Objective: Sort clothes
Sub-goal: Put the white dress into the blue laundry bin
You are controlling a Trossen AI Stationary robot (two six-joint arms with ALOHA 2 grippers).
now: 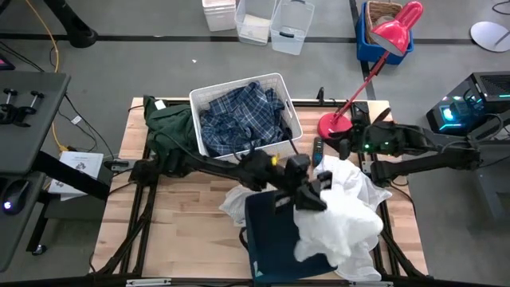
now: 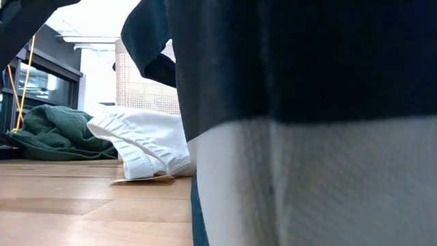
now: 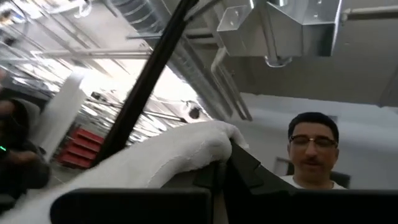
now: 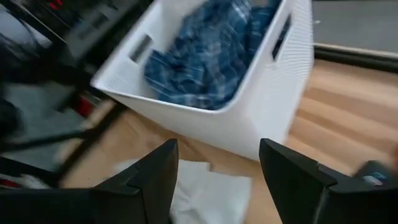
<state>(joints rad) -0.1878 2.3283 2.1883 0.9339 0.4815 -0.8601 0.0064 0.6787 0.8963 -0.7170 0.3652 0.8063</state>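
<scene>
Your left gripper [image 1: 315, 191], at table centre, is clenched on a white fabric garment [image 1: 343, 211] draped over the navy fabric bin [image 1: 279, 239] at six o'clock, while your right gripper [image 4: 217, 180] hangs released near the white plastic bin [image 1: 243, 115] holding the blue-and-white plaid shirt [image 1: 239, 119] at twelve o'clock.

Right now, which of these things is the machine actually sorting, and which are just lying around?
Part of the job:
plaid shirt in the white bin
green garment
white garments
navy bin

Just lying about:
red desk lamp
clear plastic boxes
</scene>
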